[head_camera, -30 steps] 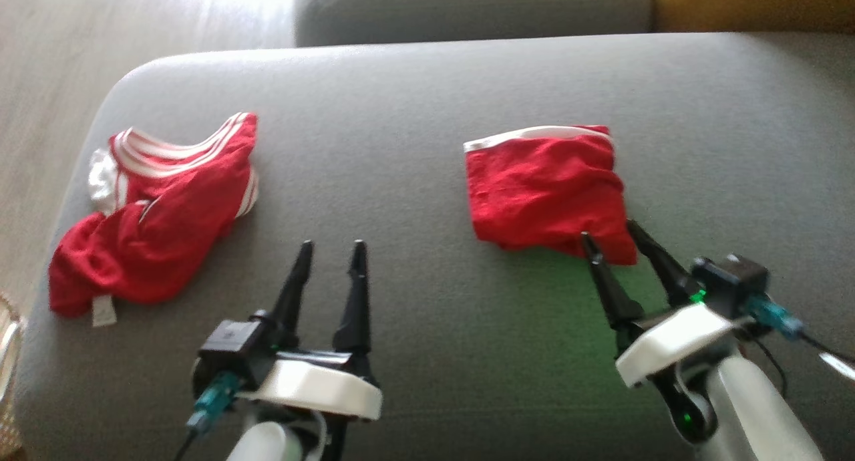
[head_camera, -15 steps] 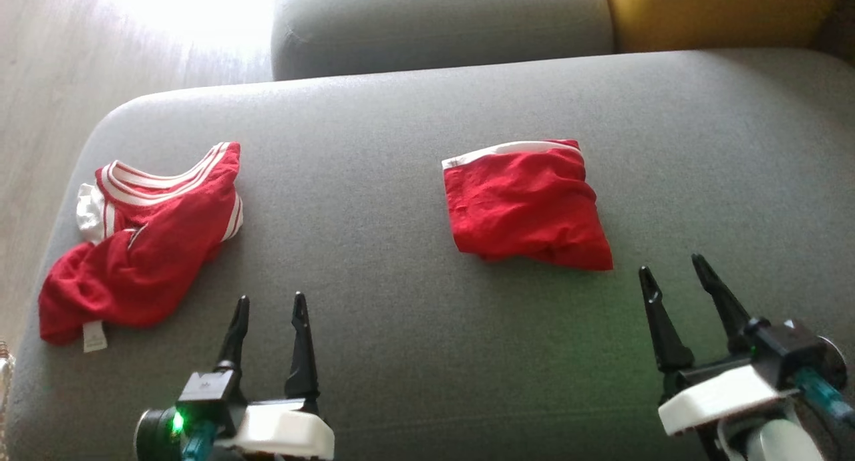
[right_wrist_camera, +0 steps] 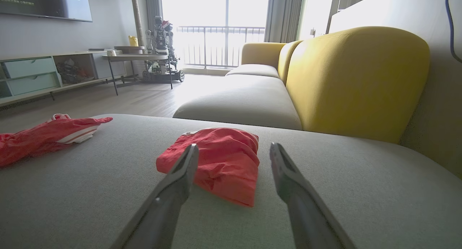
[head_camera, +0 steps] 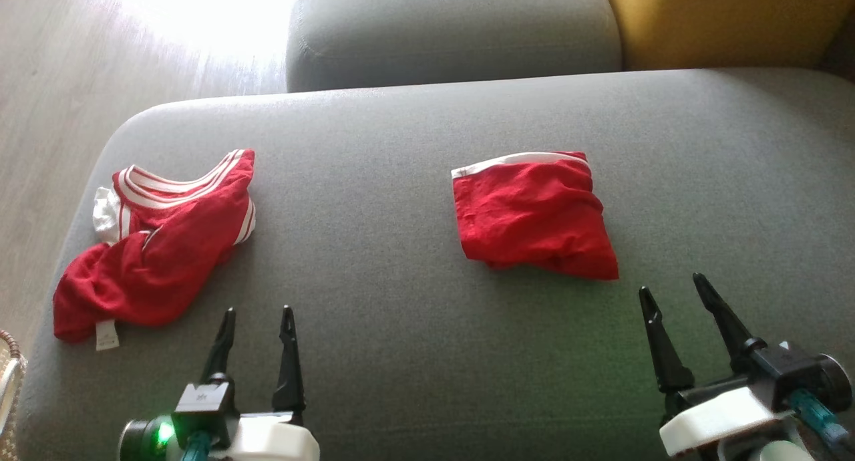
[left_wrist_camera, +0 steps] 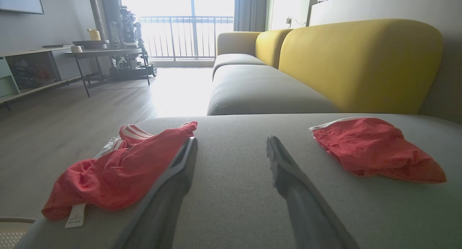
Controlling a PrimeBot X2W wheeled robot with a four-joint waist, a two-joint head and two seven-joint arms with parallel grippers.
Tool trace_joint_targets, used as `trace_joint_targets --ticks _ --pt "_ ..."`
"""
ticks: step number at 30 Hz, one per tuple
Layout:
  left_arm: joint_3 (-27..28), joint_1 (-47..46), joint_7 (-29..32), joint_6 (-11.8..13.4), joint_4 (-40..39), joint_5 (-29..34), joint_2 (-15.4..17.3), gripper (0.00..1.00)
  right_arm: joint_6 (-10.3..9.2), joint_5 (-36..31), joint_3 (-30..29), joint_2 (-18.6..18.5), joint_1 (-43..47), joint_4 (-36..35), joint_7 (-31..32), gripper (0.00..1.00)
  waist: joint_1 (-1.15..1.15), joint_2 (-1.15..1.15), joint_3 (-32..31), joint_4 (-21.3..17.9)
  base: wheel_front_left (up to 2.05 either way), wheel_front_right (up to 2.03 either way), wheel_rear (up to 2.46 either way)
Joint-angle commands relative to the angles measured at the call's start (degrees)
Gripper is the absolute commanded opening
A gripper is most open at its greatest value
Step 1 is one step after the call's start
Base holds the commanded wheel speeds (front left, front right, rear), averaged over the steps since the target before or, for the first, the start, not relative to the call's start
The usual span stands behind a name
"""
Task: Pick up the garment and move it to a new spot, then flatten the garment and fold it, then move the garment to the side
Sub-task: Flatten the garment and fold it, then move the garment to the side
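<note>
A folded red garment (head_camera: 534,214) with a white band along its far edge lies on the grey sofa cushion (head_camera: 401,147), right of centre. It also shows in the left wrist view (left_wrist_camera: 375,151) and the right wrist view (right_wrist_camera: 220,158). A second red garment (head_camera: 157,247) with white stripes lies crumpled near the cushion's left end (left_wrist_camera: 122,169) (right_wrist_camera: 43,133). My right gripper (head_camera: 671,284) (right_wrist_camera: 234,145) is open, just short of the folded garment's near right corner, touching nothing. My left gripper (head_camera: 259,310) (left_wrist_camera: 231,139) is open over bare cushion, right of the crumpled garment.
Past the cushion's far edge come another grey seat (head_camera: 454,27) and a yellow backrest (head_camera: 728,20). Wooden floor (head_camera: 47,93) lies to the left, where the cushion rounds off. A woven basket rim (head_camera: 8,381) shows at the lower left. A side table (left_wrist_camera: 104,54) stands far across the room.
My right gripper has drawn back from the folded garment's near edge, still open. My left gripper has also pulled back toward me. The head camera has shifted; both garments lie as before.
</note>
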Motion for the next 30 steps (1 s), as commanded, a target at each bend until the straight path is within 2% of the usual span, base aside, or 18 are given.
trace_joint_targets --ticks 1,30 --pt "1.9 -1.6 -0.3 0.0 -1.7 0.6 -0.2 1.00 -0.02 0.3 1.0 -0.3 -0.9 -2.2 -0.5 1.00 0.00 0.00 0.1 0.1 0.00 0.00 0.00" --pt "0.8 -2.9 -0.3 0.6 -1.3 0.2 -0.2 1.00 -0.02 2.6 0.4 -0.2 -2.6 -0.3 -0.5 1.00 0.00 0.00 1.8 1.4 0.00 0.00 0.00"
